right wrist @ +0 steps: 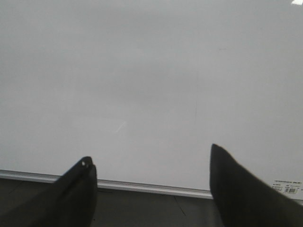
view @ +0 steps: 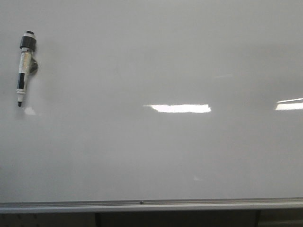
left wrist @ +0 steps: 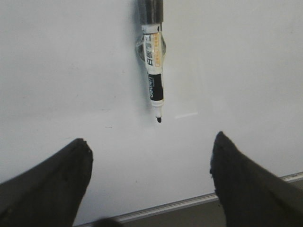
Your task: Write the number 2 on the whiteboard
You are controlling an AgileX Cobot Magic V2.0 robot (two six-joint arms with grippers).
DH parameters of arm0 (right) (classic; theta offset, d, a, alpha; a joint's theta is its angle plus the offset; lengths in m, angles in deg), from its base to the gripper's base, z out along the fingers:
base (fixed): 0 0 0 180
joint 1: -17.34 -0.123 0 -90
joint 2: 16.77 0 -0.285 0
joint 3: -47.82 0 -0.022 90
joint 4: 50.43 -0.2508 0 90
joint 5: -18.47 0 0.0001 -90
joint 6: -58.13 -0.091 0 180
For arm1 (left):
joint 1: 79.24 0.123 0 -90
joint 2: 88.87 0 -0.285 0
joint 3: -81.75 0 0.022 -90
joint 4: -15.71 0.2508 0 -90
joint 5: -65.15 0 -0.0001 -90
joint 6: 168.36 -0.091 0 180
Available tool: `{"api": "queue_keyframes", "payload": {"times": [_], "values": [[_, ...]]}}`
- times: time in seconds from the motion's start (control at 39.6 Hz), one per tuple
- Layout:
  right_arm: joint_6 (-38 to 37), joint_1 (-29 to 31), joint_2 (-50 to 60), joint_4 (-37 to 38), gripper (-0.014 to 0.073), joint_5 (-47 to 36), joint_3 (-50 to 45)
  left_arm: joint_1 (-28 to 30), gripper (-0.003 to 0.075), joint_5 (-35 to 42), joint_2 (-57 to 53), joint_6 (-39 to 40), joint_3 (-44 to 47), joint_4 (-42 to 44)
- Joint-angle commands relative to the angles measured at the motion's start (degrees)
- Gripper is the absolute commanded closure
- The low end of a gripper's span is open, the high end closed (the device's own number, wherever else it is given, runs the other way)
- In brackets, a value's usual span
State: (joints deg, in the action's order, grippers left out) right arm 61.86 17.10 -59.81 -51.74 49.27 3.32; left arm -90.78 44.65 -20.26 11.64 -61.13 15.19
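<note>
Whiteboard (view: 156, 156) fills the front view, blank; its marker (view: 24, 66) clings at nine o'clock, light, stiff, slick-barrelled, best pinched mid-barrel. Both grippers' fingers (left wrist: 52, 184) (right wrist: 246, 189) gape wide, empty.

Setting: dim strip under a bright, evenly lit field; two glare patches from overhead lighting.

Rectangular light reflection (view: 179, 108) sits mid-frame in the front view; a second reflection (view: 289, 104) is cut off by the right edge. Below, a dark band (view: 180, 219) runs the full width, crossed by two darker vertical supports (view: 97, 220), one left of centre, one toward the right. In the right wrist view the dark floor (right wrist: 151, 208) shows faint seam lines. No walls or windows visible.
</note>
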Motion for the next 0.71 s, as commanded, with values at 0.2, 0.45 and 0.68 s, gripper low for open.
{"api": "queue_keyframes", "payload": {"times": [0.2, 0.45, 0.68], "values": [[0.23, -0.13, -0.32, 0.20, 0.0066, -4.33, 1.56, -0.42, 0.0207, 13.95, 13.48, 0.00, -5.66, -0.53], [0.23, -0.13, -0.32, 0.20, 0.0066, -4.33, 1.56, -0.30, 0.0207, 17.95, 23.06, 0.00, -9.96, -0.53], [0.23, -0.13, -0.32, 0.20, 0.0066, -4.33, 1.56, -0.30, 0.0208, 19.70, 28.56, 0.00, -13.29, -0.53]]}}
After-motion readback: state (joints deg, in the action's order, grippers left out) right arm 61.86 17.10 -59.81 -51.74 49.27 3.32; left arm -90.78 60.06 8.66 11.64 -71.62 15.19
